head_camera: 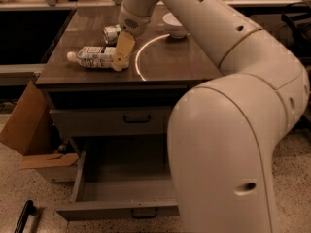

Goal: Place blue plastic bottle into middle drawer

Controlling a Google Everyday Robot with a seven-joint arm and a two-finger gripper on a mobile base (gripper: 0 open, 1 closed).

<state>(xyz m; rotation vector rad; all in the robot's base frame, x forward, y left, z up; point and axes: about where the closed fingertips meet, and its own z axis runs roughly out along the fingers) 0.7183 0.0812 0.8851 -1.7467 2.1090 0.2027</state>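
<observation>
Blue plastic bottle (91,57) lies sideways, its base at the end effector (118,65).

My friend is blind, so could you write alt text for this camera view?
A robot's gripper hangs at the end of a plastic bottle lying on its side on a tabletop, with a can and a white bowl nearby. Below, a deep grey drawer stands open.

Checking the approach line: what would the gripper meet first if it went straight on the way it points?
Probably the bottle lying on the tabletop; the gripper points down at its base end. Depth is unclear, so it might touch the tabletop just beside it.
</observation>
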